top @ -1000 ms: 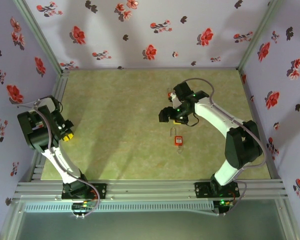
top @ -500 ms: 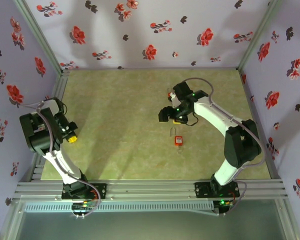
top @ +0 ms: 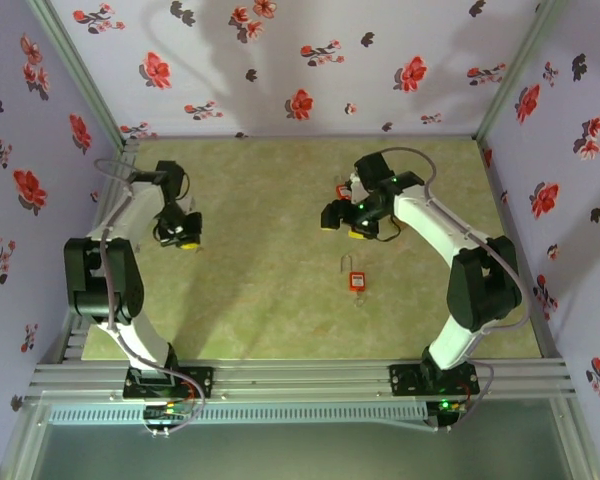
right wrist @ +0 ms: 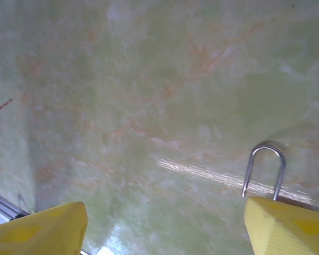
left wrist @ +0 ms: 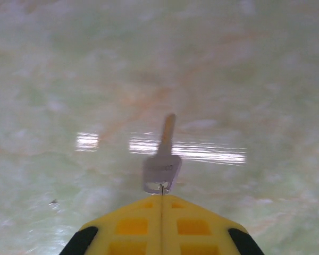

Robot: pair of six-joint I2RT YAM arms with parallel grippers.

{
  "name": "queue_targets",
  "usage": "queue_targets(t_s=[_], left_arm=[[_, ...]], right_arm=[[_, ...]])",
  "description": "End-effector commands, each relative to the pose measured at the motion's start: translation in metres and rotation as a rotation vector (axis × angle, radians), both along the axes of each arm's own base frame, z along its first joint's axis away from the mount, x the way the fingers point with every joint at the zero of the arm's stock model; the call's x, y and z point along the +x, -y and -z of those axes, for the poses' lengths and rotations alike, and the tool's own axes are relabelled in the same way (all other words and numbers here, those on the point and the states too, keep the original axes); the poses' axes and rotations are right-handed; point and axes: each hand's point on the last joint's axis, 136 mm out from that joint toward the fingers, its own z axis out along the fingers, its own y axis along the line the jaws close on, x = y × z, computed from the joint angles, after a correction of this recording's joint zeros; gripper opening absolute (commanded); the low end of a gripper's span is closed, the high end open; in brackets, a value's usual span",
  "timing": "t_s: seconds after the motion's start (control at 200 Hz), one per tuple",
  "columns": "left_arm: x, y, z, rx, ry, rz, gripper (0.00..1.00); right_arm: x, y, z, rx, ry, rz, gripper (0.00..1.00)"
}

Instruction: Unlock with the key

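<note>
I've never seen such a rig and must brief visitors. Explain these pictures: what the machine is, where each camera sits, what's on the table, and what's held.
These are two robot arms bolted at the near edge of a green table, each ending in a two-finger gripper. The wide picture comes from a fixed camera above and behind them. The two close-ups come from cameras on the wrists. A small red padlock lies on the table. The left gripper is shut on a silver key, pinching its head with the blade pointing forward. The right gripper is open and holds nothing. Its camera catches the padlock's metal shackle just beyond one yellow finger.
</note>
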Motion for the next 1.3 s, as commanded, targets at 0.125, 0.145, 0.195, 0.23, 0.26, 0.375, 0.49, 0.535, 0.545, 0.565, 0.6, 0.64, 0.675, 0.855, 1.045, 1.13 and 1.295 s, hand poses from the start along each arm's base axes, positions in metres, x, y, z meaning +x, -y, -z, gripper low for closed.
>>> queue_targets(t_s=[0.125, 0.145, 0.195, 0.23, 0.26, 0.375, 0.49, 0.535, 0.545, 0.565, 0.6, 0.64, 0.675, 0.855, 1.045, 1.13, 1.295], left_arm=[[0.028, 0.074, -0.040, -0.082, 0.127, 0.126, 0.00], [0.031, 0.081, -0.043, -0.088, 0.138, 0.139, 0.00], [0.037, 0.099, -0.049, -0.105, 0.171, 0.170, 0.00], [0.041, 0.111, -0.053, -0.114, 0.192, 0.190, 0.00], [0.044, 0.122, -0.057, -0.124, 0.212, 0.205, 0.00], [0.057, 0.161, -0.069, -0.153, 0.283, 0.267, 0.00], [0.069, 0.198, -0.081, -0.199, 0.366, 0.296, 0.00], [0.073, 0.210, -0.085, -0.209, 0.391, 0.301, 0.00], [0.073, 0.213, -0.086, -0.212, 0.397, 0.300, 0.00], [0.075, 0.218, -0.088, -0.219, 0.409, 0.299, 0.00], [0.078, 0.225, -0.091, -0.230, 0.428, 0.291, 0.00], [0.080, 0.234, -0.095, -0.246, 0.453, 0.288, 0.00], [0.082, 0.241, -0.097, -0.256, 0.471, 0.283, 0.00], [0.091, 0.263, -0.109, -0.318, 0.538, 0.240, 0.00], [0.087, 0.282, -0.114, -0.350, 0.560, 0.256, 0.00], [0.085, 0.286, -0.115, -0.361, 0.566, 0.249, 0.00], [0.082, 0.292, -0.118, -0.391, 0.581, 0.242, 0.00]], right_arm=[[0.013, -0.019, -0.013, 0.150, -0.086, 0.072, 0.78], [0.014, -0.023, -0.013, 0.171, -0.097, 0.081, 0.78], [0.017, -0.030, -0.016, 0.225, -0.120, 0.105, 0.78], [0.020, -0.036, -0.017, 0.267, -0.137, 0.125, 0.78], [0.023, -0.041, -0.019, 0.307, -0.156, 0.151, 0.78], [0.034, -0.057, -0.025, 0.451, -0.232, 0.240, 0.77], [0.045, -0.065, -0.035, 0.558, -0.266, 0.316, 0.79], [0.049, -0.068, -0.038, 0.599, -0.284, 0.344, 0.79], [0.050, -0.068, -0.037, 0.604, -0.293, 0.353, 0.79], [0.050, -0.068, -0.036, 0.615, -0.305, 0.367, 0.79], [0.052, -0.069, -0.035, 0.637, -0.324, 0.391, 0.80], [0.054, -0.070, -0.035, 0.666, -0.334, 0.412, 0.80], [0.057, -0.070, -0.035, 0.698, -0.346, 0.439, 0.80], [0.064, -0.069, -0.039, 0.780, -0.362, 0.509, 0.81], [0.069, -0.070, -0.039, 0.838, -0.386, 0.549, 0.80], [0.070, -0.069, -0.040, 0.865, -0.389, 0.567, 0.80], [0.071, -0.068, -0.041, 0.875, -0.387, 0.578, 0.80]])
